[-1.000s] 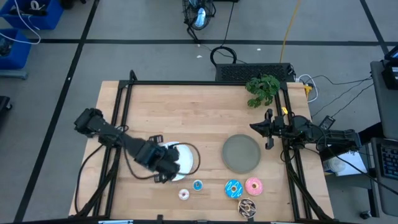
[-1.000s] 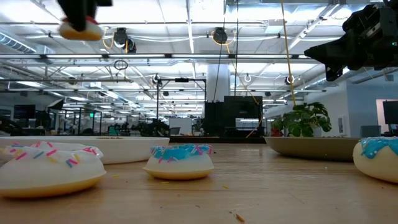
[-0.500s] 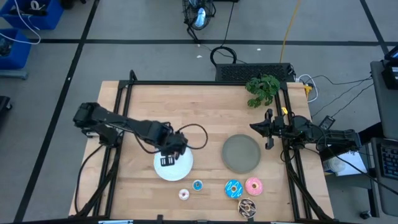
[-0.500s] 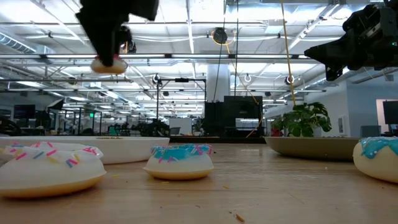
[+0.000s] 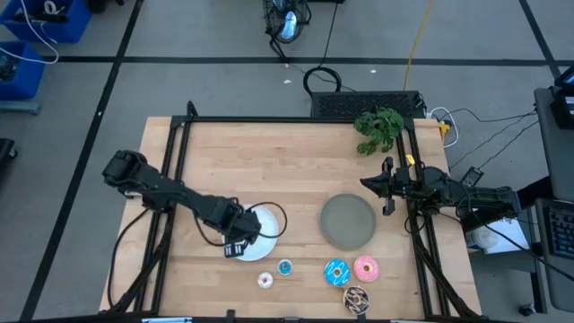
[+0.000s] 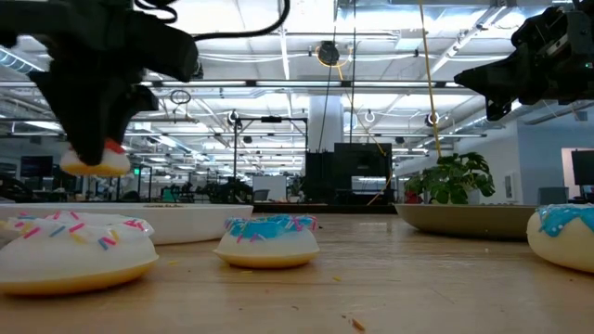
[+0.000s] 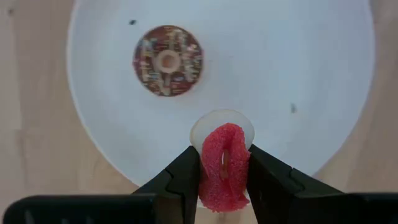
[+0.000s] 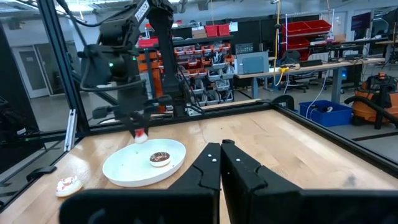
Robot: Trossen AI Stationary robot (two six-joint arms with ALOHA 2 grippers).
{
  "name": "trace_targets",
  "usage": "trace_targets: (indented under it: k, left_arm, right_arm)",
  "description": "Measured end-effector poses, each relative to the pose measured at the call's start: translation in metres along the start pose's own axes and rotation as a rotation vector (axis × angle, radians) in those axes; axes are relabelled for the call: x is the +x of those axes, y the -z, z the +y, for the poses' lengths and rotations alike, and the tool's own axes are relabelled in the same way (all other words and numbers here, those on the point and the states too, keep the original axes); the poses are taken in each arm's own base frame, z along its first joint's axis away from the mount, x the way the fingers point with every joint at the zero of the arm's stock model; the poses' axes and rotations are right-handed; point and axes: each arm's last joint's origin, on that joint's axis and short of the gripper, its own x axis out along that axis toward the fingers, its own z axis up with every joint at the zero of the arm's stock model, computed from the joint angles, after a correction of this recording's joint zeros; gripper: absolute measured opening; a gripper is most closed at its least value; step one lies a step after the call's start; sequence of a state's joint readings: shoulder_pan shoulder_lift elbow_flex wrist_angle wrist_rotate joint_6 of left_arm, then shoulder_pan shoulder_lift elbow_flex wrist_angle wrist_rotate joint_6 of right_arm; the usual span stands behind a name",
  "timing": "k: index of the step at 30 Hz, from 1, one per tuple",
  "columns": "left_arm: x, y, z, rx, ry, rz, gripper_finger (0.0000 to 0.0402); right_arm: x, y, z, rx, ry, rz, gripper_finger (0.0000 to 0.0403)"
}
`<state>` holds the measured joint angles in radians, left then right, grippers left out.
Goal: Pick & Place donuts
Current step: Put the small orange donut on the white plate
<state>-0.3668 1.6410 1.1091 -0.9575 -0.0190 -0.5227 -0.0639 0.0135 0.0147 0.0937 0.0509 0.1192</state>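
While pinched, red donut (image 7: 222,167) stands edge-up

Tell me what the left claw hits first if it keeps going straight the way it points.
Probably the white plate: the left claw, shut on the red donut, points down at bare plate beside the brown donut. Height above it is unclear.

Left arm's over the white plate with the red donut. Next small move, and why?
Probably lower a little, then open. The left pincer grips the red donut above a bare part of the white plate, clear of the brown donut already lying there.
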Motion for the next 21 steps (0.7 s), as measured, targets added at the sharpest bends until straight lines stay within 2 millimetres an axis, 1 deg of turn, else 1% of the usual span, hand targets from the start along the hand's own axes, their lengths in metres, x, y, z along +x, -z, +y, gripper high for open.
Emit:
trace_targets:
  k: [4, 9, 15, 19, 21]
  left_arm:
    - [0.000, 0.002, -0.006, 0.011, 0.009, -0.021, 0.0120]
    - [0.000, 0.001, -0.007, 0.012, 0.006, -0.030, 0.0120]
    - [0.000, -0.001, -0.005, 0.024, -0.045, -0.071, 0.0120]
    - [0.008, -0.001, -0.009, 0.052, -0.007, -0.111, 0.0120]
    - [0.013, 0.002, -0.013, 0.093, 0.027, -0.118, 0.0124]
  right_arm:
    - [0.000, 0.000, 0.000, 0.000, 0.000, 0.000, 0.0000]
    - [0.000, 0.000, 0.000, 0.000, 0.000, 0.000, 0.0000]
    - [0.000, 0.000, 0.000, 0.000, 0.000, 0.000, 0.0000]
    - [0.000, 0.000, 0.000, 0.000, 0.000, 0.000, 0.0000]
    - [0.000, 0.000, 0.000, 0.000, 0.000, 0.000, 0.0000]
